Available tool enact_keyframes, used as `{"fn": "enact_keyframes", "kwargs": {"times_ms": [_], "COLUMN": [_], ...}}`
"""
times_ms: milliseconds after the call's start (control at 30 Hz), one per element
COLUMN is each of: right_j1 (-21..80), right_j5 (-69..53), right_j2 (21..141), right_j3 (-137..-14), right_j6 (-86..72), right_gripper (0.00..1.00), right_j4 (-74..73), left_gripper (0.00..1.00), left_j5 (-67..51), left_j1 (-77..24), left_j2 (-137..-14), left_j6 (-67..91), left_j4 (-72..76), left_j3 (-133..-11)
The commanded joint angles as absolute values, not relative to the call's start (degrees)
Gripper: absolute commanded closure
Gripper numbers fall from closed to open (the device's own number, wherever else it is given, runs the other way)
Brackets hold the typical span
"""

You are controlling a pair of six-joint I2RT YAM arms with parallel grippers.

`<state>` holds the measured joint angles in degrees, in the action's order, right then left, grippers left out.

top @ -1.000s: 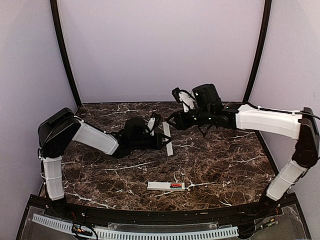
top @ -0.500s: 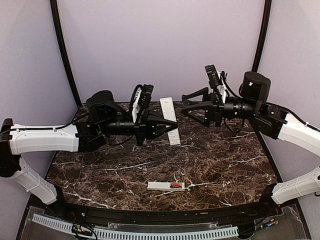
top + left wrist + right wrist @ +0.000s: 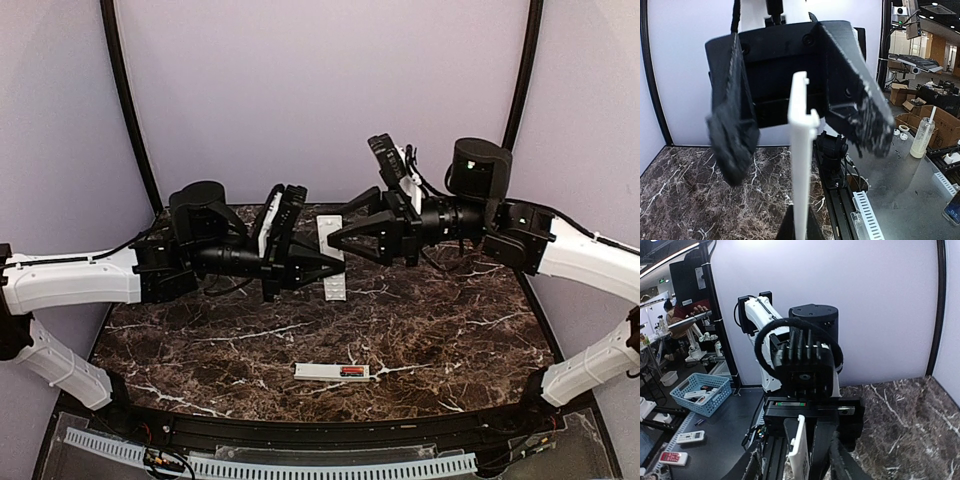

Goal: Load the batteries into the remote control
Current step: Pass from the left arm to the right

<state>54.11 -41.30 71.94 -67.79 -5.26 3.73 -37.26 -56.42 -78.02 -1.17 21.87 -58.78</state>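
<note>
Lilac walls closed in a dark marble tabletop. From above, both arms reached in level from the sides and met over the far middle. The left fingers pointed right and were clenched on a thin white cover, which stood upright in the air, clear of the tabletop. The right fingers pointed left, spread apart, their tips at the cover's upper part. The remote lay flat near the front edge, well apart from both arms, with a red battery seated in it. A second battery could not be made out.

In the left wrist view the white wall and the marble lay behind. The cover showed edge-on as a narrow white strip rising from the left fingers, which pinched its lower end. The right fingers stood wide apart, one on each side of the cover's top. Whether they touched it could not be told.

In the right wrist view a white wall stood behind, with a workshop to the left and a blue basket on a grey bench. The left arm's wrist faced the camera head-on, and the cover stood upright just before it, low in the picture, between the released right fingers
</note>
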Motion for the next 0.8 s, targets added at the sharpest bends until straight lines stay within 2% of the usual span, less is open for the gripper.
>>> {"fn": "enact_keyframes", "kwargs": {"times_ms": [0, 133, 200, 367, 433, 467, 533, 633, 767], "right_j1": [55.81, 56.37, 56.53, 56.92, 56.95, 56.95, 56.93, 57.01, 58.09], "right_j5": [-39.48, -38.34, -37.7, -33.55, -29.22, -25.54, -16.21, -3.52, 9.54], "right_j2": [74.71, 74.65, 74.53, 75.14, 74.73, 74.38, 73.5, 72.88, 73.08], "right_j3": [-70.63, -70.55, -70.33, -70.84, -70.5, -69.78, -68.11, -66.94, -65.78], "right_j6": [-6.06, -6.3, -6.53, -8.29, -10.46, -12.23, -16.55, -22.68, -28.69], "right_gripper": [0.64, 0.9, 1.0, 1.0, 1.0, 1.0, 1.0, 1.0, 1.0], "right_j4": [1.49, 0.98, 1.22, 0.43, 1.26, 2.52, 5.03, 4.33, 3.71], "left_gripper": [1.0, 1.0, 1.0, 0.99, 0.65, 0.41, 0.25, 0.18, 0.14], "left_j5": [-36.25, -35.53, -35.48, -33.07, -26.95, -24.07, -12.47, -0.5, 4.38], "left_j1": [-56.53, -56.52, -56.53, -56.59, -56.54, -56.62, -56.86, -57.56, -59.79], "left_j2": [-75.56, -74.51, -74.22, -73.93, -73.73, -73.58, -73.5, -73.67, -75.07], "left_j6": [-3.44, -3.85, -3.82, -3.14, -2.61, -2.76, -3.9, -7.32, -9.95], "left_j4": [19.89, 20.43, 20.71, 21.97, 22.77, 23.25, 24.9, 24.29, 22.48], "left_j3": [-59.11, -57.78, -57.4, -56.79, -56.39, -55.56, -54.14, -54.0, -55.77]}}
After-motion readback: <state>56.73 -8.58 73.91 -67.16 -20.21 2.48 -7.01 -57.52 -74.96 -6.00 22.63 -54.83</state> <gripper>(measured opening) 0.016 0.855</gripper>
